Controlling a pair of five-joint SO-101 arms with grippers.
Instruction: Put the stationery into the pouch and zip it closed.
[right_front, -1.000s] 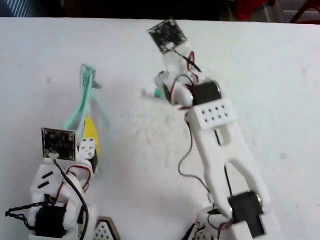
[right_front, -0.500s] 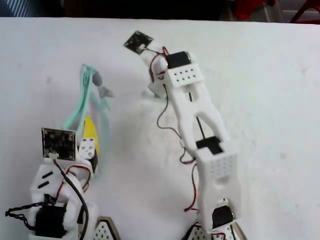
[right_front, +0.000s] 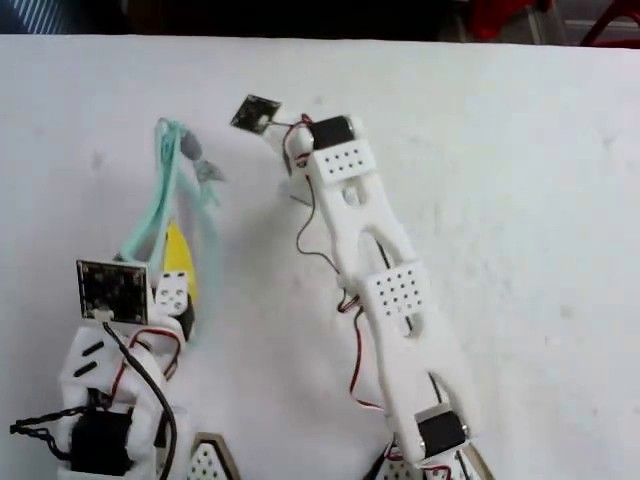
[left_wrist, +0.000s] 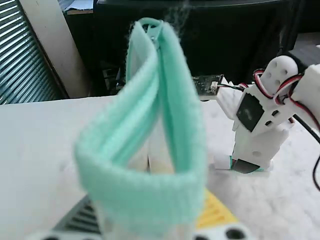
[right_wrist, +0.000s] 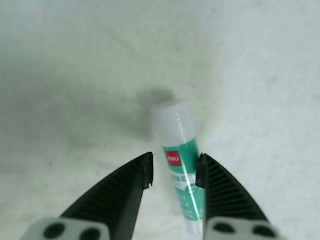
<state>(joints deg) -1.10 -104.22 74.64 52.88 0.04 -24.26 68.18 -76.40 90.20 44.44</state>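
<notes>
A mint green pouch (right_front: 165, 190) lies at the left of the table with its zip undone and its mouth gaping (left_wrist: 160, 115). My left gripper (right_front: 178, 290) is shut on the pouch's near end, and one yellow finger (right_front: 180, 262) shows against the fabric. A white glue stick (right_wrist: 176, 145) with a green label lies flat on the table to the right of the pouch. My right gripper (right_wrist: 174, 172) is down over it, open, with a black finger on each side. One finger (right_wrist: 215, 187) touches the stick; the other (right_wrist: 132, 182) stands slightly off it.
The right arm (right_front: 385, 280) stretches diagonally from the front edge to the table's middle. A mint green zip pull lies at the pouch's far end. White tabletop (right_front: 520, 200) spreads to the right, with dark furniture beyond the far edge.
The right arm has swung left and stretched out, bringing its gripper down over the glue stick. The left gripper and pouch have shifted slightly.
</notes>
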